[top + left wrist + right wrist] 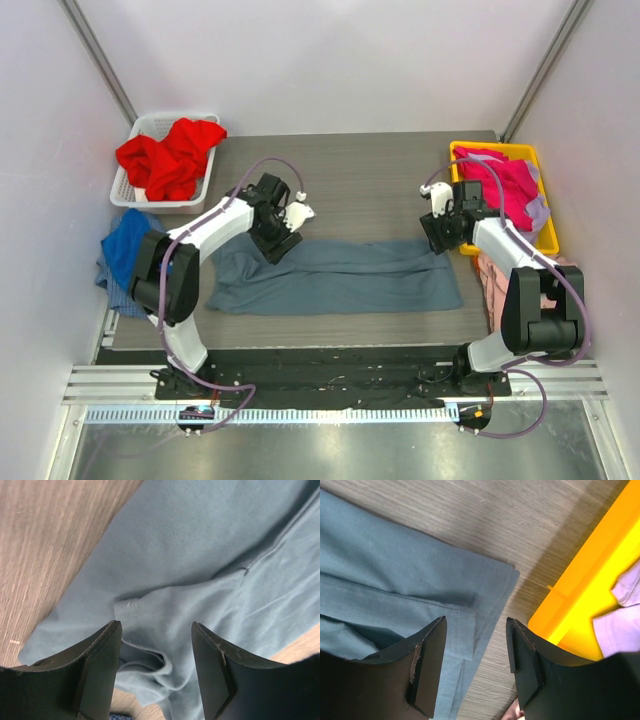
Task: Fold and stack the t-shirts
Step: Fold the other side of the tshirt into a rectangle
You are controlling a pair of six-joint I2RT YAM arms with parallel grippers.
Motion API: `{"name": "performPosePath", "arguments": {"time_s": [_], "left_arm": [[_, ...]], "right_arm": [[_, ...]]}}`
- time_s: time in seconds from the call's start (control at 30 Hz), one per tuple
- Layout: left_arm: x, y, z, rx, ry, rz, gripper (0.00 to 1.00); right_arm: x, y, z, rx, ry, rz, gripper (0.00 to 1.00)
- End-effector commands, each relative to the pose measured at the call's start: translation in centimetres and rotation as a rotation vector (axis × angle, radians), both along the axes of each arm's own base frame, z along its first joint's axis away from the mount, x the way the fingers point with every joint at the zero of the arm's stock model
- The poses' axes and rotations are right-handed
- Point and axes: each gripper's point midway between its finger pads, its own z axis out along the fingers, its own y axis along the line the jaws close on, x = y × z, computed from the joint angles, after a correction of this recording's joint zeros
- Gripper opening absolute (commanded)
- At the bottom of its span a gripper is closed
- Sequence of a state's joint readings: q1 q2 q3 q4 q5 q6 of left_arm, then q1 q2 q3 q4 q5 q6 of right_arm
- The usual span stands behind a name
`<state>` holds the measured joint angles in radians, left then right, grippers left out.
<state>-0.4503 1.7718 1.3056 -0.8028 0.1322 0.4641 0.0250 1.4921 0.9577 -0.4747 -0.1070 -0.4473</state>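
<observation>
Big shirt is plain slate blue-grey. Red shirt in a white basket, magenta shirt in a yellow bin (lilac cloth there too). Royal blue shirt, pale pink shirt, and the table is grey-brown wood grain.

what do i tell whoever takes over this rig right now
Left pincer: open, over the blue-grey t-shirt, left end.
Right pincer: open, over its right end.
Done: blue-grey t-shirt folded into a long strip on the table.
Red t-shirt in white basket, magenta t-shirt in yellow bin, royal blue t-shirt at left table edge, pale pink t-shirt at right edge.
Left: fold the strip across, then fold and stack the others.
</observation>
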Motion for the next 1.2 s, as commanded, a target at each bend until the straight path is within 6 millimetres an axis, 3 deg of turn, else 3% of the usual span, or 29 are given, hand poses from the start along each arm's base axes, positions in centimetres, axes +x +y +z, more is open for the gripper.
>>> {"name": "performPosePath", "arguments": {"time_s": [0.0, 0.53, 1.17], "left_arm": [[2.0, -0.3, 0.5, 0.005, -0.058, -0.032, 0.63], [4.4, 1.2, -1.3, 0.036, -0.029, 0.0, 0.6], [2.0, 1.9, -3.3, 0.009, 0.063, 0.001, 0.49]], "right_arm": [[0.2, 0.2, 0.3, -0.001, -0.036, 0.018, 0.57], [-0.3, 0.1, 0.1, -0.009, -0.039, 0.022, 0.57], [-0.4, 0.1, -0.3, -0.011, -0.027, 0.019, 0.56]]}}
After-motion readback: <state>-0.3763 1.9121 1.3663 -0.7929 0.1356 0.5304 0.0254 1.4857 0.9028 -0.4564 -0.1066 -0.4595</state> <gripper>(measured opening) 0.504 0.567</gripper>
